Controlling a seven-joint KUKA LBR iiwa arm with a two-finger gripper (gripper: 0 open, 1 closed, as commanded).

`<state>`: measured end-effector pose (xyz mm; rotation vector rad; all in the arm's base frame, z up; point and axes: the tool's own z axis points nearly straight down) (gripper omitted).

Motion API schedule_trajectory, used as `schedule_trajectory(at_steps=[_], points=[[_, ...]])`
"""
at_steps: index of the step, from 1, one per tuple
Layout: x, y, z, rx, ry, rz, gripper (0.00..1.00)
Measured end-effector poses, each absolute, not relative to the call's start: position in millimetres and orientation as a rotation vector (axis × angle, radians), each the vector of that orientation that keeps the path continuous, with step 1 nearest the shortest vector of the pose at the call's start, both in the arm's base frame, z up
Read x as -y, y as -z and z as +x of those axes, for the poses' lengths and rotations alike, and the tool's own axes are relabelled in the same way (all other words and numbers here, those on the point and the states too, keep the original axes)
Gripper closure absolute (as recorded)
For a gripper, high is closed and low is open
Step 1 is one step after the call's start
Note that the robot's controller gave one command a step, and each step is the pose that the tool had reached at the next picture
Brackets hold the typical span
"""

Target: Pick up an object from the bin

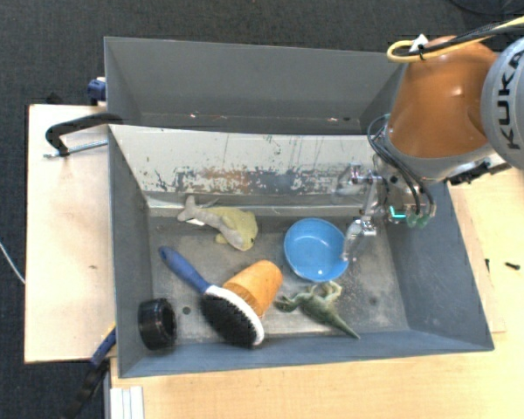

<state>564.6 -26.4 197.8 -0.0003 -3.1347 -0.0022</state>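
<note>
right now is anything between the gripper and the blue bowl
Nothing visible does. The gripper is right at the blue bowl, by its right rim. The orange cup lies to its left and the green toy dinosaur in front of it, both off the gripper's side.

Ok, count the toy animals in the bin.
2: beige plush animal near the back wall; green toy reptile at the front, beside the blue bowl. None appears hidden.

Just left of the gripper (356,234) the blue bowl (313,250) blocks the way, and a green toy dinosaur (325,305) lies beyond it toward the near rim. To the gripper's right (up to the sloping wall (432,278)) the floor (380,291) lies bare.
</note>
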Motion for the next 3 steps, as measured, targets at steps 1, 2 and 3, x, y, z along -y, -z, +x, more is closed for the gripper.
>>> schedule_trajectory(at_steps=[1,2,3], points=[[11.5,-93.5,522.9,3.135,0.003,0.208,0.00],[10.7,-96.4,524.1,3.139,0.004,0.210,1.00],[46.7,-254.8,514.0,3.118,-0.006,0.489,1.00]])
